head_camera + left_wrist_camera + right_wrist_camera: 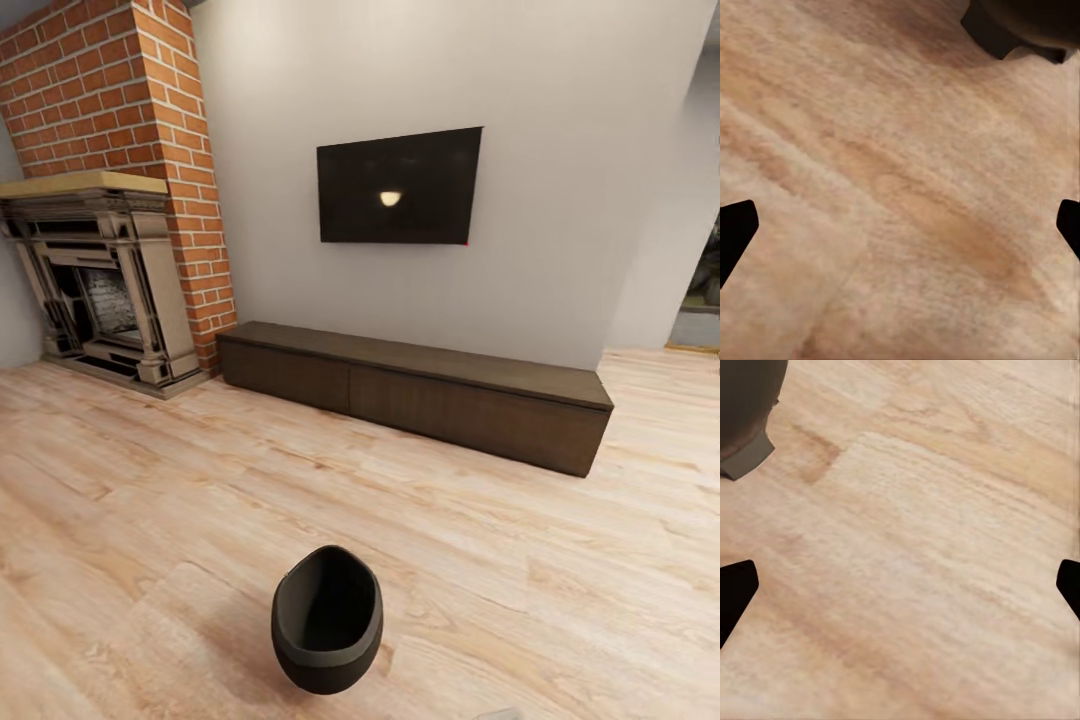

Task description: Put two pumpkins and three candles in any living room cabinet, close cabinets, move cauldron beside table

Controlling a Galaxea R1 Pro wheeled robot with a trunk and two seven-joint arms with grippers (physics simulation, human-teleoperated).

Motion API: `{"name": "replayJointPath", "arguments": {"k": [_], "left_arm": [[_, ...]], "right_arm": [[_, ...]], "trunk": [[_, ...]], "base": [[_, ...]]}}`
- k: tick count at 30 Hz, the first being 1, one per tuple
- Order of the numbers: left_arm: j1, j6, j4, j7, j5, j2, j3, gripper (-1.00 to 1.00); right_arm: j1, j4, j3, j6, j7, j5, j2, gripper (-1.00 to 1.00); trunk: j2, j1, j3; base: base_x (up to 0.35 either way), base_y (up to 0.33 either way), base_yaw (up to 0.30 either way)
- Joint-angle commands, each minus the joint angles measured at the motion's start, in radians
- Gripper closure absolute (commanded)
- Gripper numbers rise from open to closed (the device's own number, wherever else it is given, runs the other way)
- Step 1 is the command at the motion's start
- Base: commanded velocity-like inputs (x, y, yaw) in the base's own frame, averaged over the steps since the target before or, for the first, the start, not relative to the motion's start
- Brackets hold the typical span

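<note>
Cauldron (327, 620) standing low centre on the floor (150, 480).
We see nothing inside it; cabinet (415, 392) drawers sit shut; both grippers (900, 229) (900, 589) spread wide, gripping nothing.

Matte black cauldron (327, 618) on pale, grained wood plank floor (150, 480). Dark-brown cabinet (420, 395) under a black TV (399, 186) on a light grey wall (560, 150); red brick fireplace (120, 90) with a tan mantel.

Left gripper (900, 225) points down toward the floor, its two dark fingertips (735, 232) poking in at the left and right edges of its wrist frame, spread wide, nothing between them. Right gripper (900, 585) mirrors it: fingertips (735, 592) at mid-height on both edges, jaws parted and empty.
</note>
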Motion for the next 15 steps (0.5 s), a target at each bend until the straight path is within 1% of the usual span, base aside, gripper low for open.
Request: {"name": "replayJointPath", "arguments": {"k": [1, 4, 10, 12, 15], "left_arm": [[0.0, -0.002, 0.0, -0.004, 0.011, -0.001, -0.005, -1.0], [0.0, -0.003, 0.0, -0.004, 0.012, -0.005, -0.005, -1.0], [0.0, -0.005, 0.0, -0.001, 0.012, -0.007, -0.005, -1.0], [0.0, -0.006, -0.001, -0.001, 0.012, -0.008, -0.005, -1.0], [0.0, -0.007, -0.001, 0.0, 0.012, -0.011, -0.005, -1.0]], "right_arm": [[-0.001, -0.003, 0.009, -0.003, -0.006, -0.005, 0.0, -1.0], [-0.001, -0.003, 0.01, -0.005, -0.006, -0.003, 0.0, -1.0], [-0.001, -0.003, 0.01, -0.004, -0.005, -0.002, 0.0, -1.0], [-0.001, -0.004, 0.01, -0.005, -0.005, -0.002, 0.0, -1.0], [-0.001, -0.004, 0.01, -0.005, -0.004, -0.003, 0.0, -1.0]], "trunk": [[0.0, 0.0, -0.001], [0.0, 0.0, 0.0], [0.0, 0.0, 0.002], [0.0, 0.0, 0.002], [0.0, 0.0, 0.003]], "base": [[0.0, -0.35, 0.053], [0.0, -0.35, 0.198], [0.0, -0.35, 0.252], [0.0, -0.35, 0.136], [0.0, -0.35, 0.028]]}}
